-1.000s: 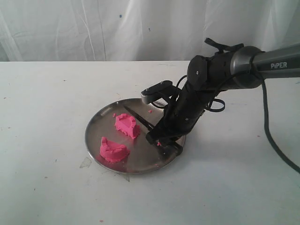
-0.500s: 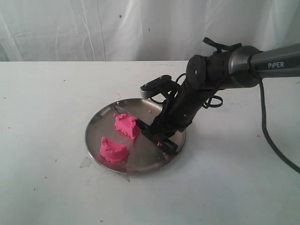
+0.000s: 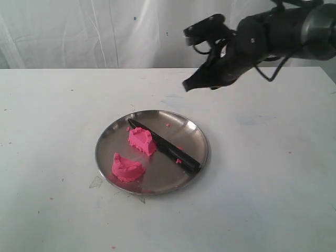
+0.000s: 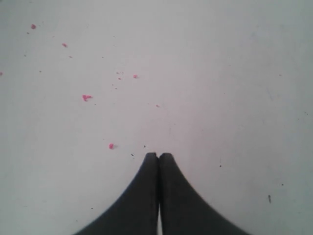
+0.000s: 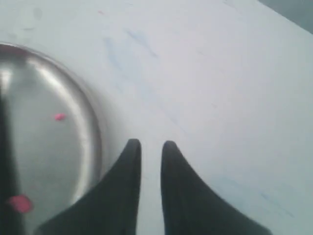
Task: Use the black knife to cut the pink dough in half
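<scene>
Exterior view: white table (image 3: 52, 210), white curtain (image 3: 79, 31); pink dough (image 3: 142, 140) on plate (image 3: 190, 132).

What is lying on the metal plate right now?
Two pink dough chunks, the black knife lying beside the farther chunk, and a few pink crumbs. Whatever sits beneath the dough and the blade is covered.

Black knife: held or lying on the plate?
The black knife lies flat on the plate, beside a pink dough chunk; the right pincer hangs apart, empty.
</scene>
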